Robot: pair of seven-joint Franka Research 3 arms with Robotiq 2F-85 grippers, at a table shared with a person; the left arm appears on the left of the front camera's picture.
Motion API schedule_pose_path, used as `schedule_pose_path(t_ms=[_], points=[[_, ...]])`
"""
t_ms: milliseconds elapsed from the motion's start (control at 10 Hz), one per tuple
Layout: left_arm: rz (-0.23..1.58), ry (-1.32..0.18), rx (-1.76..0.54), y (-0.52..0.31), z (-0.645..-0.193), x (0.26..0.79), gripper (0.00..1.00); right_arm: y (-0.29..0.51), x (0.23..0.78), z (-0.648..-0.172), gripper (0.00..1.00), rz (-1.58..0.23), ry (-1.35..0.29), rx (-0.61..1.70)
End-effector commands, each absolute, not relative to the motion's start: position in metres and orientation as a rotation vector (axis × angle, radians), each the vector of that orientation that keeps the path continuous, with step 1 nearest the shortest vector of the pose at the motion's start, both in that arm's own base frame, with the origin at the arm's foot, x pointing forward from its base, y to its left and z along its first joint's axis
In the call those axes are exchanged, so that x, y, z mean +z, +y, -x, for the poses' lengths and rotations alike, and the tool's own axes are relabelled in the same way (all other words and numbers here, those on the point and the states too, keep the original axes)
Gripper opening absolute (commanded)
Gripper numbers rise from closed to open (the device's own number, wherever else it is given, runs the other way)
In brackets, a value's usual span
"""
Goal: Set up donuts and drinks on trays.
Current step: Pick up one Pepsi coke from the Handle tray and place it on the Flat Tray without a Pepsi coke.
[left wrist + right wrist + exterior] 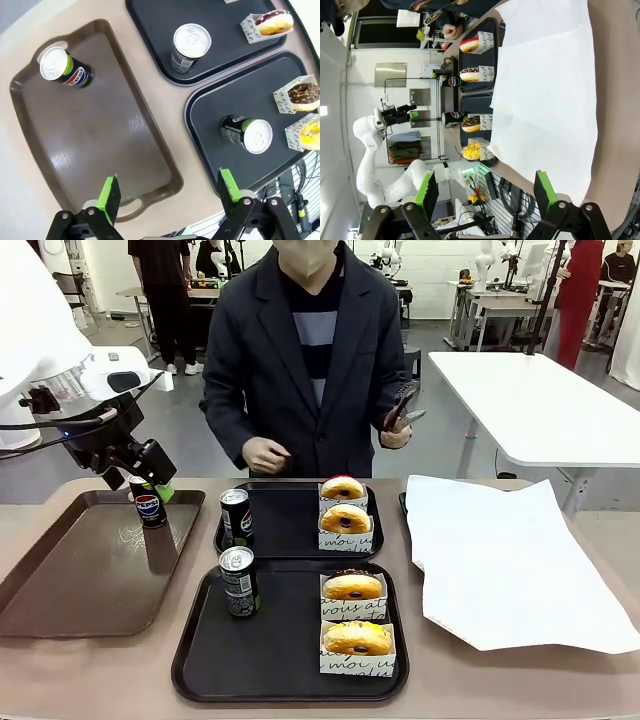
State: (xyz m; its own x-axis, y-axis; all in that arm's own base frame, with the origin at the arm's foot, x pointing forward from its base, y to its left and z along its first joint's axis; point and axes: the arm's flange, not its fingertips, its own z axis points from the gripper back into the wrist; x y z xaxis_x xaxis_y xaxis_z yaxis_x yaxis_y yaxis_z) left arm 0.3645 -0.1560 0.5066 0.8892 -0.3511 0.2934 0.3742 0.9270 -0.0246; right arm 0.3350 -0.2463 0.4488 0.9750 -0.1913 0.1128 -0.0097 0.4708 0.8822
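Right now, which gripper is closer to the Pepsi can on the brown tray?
Left. The left gripper hangs open high over the brown tray, with the Pepsi can at its far end. The right gripper is open off to the side of the white paper sheet, across the table.

We see our left arm [50, 360] as glossy white rounded shells with black cables looping to a black gripper [170, 197] with green pads [109, 196]. The person [305, 350] wears a dark blazer over a navy-and-grey striped top.
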Motion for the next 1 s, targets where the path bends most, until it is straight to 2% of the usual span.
schedule_pose_path(t_ms=[0, 300, 500, 600, 900], points=[[0.085, -0.289, -0.385, -0.155, -0.363, 0.508, 1.0, -0.246, 0.45, -0.334, 1.0, -1.083, -0.207, -0.108], [0.08, -0.292, -0.38, -0.157, -0.364, 0.507, 1.0, -0.246, 0.45, -0.334, 1.0, -1.083, -0.207, -0.108], [0.499, -0.181, -0.187, -0.079, -0.398, 0.544, 1.0, -0.246, 0.45, -0.334, 1.0, -1.083, -0.207, -0.108], [0.66, -0.125, -0.109, -0.035, -0.398, 0.545, 1.0, -0.246, 0.45, -0.334, 1.0, -1.083, -0.207, -0.108], [0.952, -0.08, 0.011, 0.075, -0.379, 0.527, 1.0, -0.246, 0.45, -0.334, 1.0, -1.083, -0.207, -0.108]])
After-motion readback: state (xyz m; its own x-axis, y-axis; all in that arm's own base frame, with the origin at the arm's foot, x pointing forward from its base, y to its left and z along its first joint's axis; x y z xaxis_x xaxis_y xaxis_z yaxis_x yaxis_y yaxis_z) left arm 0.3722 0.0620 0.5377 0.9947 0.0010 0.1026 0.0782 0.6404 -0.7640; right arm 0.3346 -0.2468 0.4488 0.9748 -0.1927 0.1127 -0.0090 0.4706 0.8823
